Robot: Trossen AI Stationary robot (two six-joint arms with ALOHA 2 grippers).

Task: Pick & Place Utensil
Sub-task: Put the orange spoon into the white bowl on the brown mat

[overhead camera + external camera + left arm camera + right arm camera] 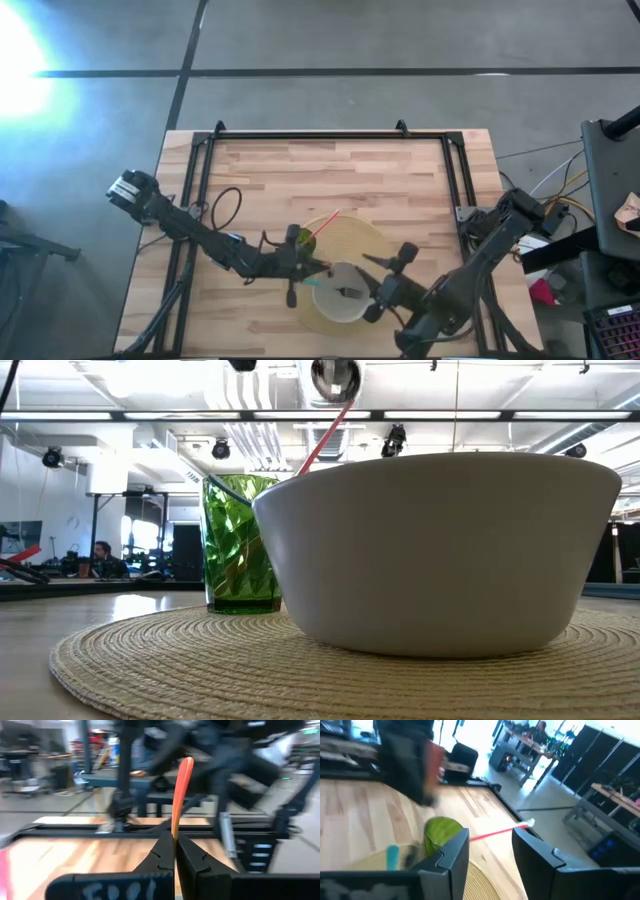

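Observation:
A white bowl [340, 300] and a green faceted cup [304, 238] stand on a round woven placemat [362, 238]. A red-handled utensil [325, 225] leans out of the cup. It also shows in the low view [325, 435] and the right wrist view [495, 833]. My left gripper [312, 268] is between cup and bowl, shut on an orange utensil handle [182, 790]. My right gripper [368, 288] hangs open over the bowl's right side, pointing toward the cup [442, 832]. A teal piece [310, 283] lies at the bowl's left rim. My left gripper pinches the orange handle's lower part [174, 834] between its two fingers [161, 855]. The handle's free end [186, 765] sticks up from the fingertips, across the way they point. The utensil's other end is hidden behind the fingers.
A black metal frame [330, 135] runs along the table's far edge and down both sides. A black cable loop [226, 208] lies left of the placemat. Bare wood [330, 175] spreads across the far half of the table. People and desks show in the room beyond.

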